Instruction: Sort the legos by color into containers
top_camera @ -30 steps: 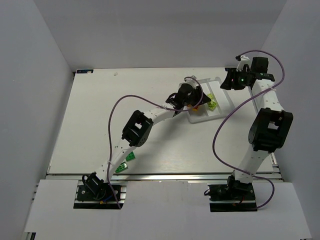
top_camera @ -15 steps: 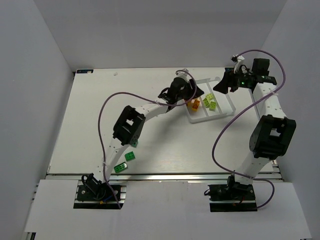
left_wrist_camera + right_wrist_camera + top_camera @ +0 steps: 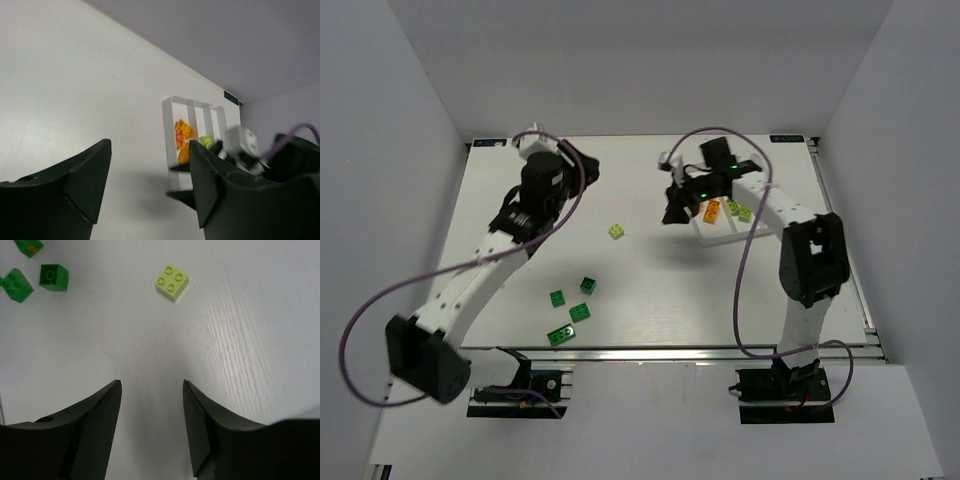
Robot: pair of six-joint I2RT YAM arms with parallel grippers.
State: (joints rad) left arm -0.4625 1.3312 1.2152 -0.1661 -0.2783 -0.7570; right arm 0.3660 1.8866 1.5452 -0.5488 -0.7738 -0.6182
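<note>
Middle of counter (image 3: 660, 290) bare but for one brick: wide lane between the two arms. Pale yellow-green brick (image 3: 172, 282) lies alone, free counter on every side. Right gripper (image 3: 151, 390) hangs short of it, fingers (image 3: 95, 415) apart, nothing between. Dark green bricks (image 3: 580, 312) clustered front-left, small gaps between them. Right arm (image 3: 770, 200) crosses far end of tray (image 3: 725, 236), gripper just beside its left rim. Left gripper (image 3: 150, 147) back left of middle, well apart from bricks.
</note>
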